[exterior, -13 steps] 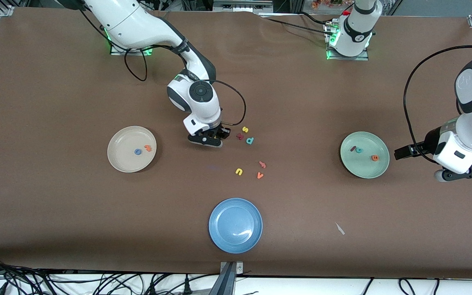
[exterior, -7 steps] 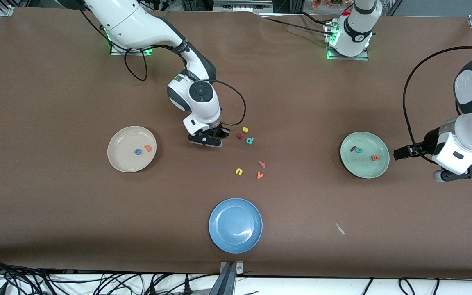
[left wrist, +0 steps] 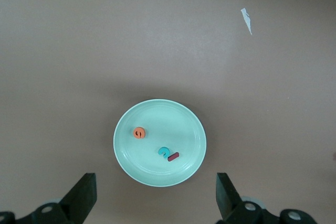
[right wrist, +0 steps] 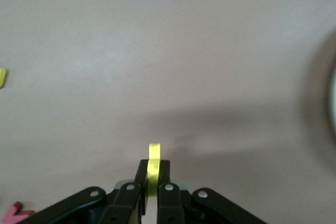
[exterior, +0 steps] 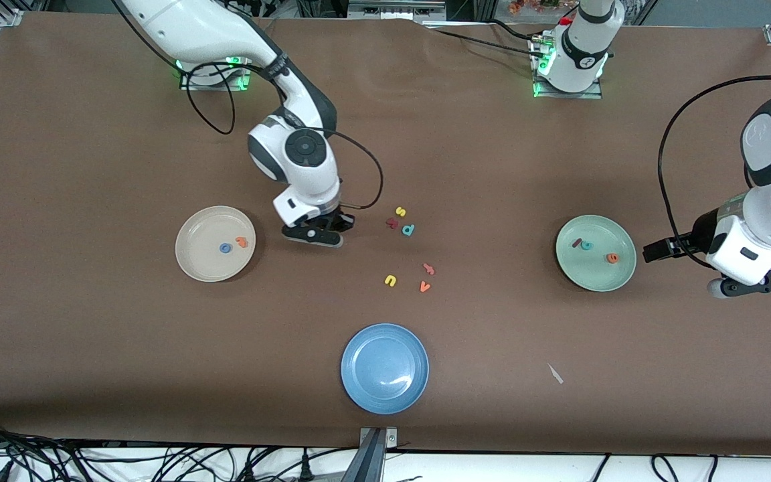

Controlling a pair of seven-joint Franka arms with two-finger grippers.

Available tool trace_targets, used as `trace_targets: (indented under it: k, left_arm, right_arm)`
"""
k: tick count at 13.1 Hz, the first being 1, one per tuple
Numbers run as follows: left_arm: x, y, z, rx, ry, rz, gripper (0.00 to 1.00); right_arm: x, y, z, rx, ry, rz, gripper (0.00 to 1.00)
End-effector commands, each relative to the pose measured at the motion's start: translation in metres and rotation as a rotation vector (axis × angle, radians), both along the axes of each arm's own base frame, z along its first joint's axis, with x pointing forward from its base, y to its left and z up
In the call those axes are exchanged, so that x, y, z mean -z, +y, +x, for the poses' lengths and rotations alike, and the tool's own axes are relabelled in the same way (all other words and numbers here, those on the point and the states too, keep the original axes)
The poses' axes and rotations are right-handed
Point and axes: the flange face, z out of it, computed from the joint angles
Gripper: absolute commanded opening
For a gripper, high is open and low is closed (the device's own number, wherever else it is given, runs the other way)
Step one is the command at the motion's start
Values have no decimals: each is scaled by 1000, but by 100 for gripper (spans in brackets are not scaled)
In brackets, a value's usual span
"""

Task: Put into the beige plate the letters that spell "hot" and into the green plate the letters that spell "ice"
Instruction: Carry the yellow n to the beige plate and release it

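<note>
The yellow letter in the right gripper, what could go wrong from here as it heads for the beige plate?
The right gripper is shut on the yellow letter by one thin edge, up over bare table between the loose letters and the beige plate. So it may twist or slip out before the plate.

The blue o and orange t lie close together in that plate; a low release could knock them.

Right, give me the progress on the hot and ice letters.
Done: i, c, e lie in the green plate; o and t in the beige plate. In hand: right gripper pinches the yellow h. Left: drop it there. Left gripper waits open.
</note>
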Motion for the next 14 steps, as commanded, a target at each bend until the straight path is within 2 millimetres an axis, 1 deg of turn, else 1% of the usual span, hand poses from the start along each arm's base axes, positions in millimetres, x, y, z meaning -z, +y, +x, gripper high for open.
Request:
trace_targets:
  k: [1, 4, 6, 7, 8, 10, 11, 13, 14]
  left_arm:
    - [-2, 0, 1, 22, -21, -6, 100]
    - [-2, 0, 3, 24, -35, -4, 100]
    - [0, 0, 4, 24, -35, -4, 100]
    - [-1, 0, 4, 24, -37, -4, 100]
    - [0, 0, 4, 24, -35, -4, 100]
    - [2, 2, 5, 21, -33, -4, 100]
    - [2, 2, 5, 21, -33, -4, 100]
    - [2, 2, 5, 21, -40, -4, 100]
    - [2, 1, 5, 21, -40, -4, 100]
  right_arm:
    - [-42, -44, 3, -103, 76, -27, 0]
    - [-73, -101, 21, -203, 149, -31, 0]
    - [-81, -134, 28, -252, 186, -33, 0]
    - [-79, -150, 27, -246, 200, -22, 0]
    - [-74, -171, 24, -239, 219, -3, 0]
    - [-70, -203, 19, -314, 238, 1, 0]
    - [-65, -219, 16, -313, 247, 1, 0]
    - [-48, -240, 1, -358, 215, 8, 0]
    - [-40, -253, -4, -369, 203, 9, 0]
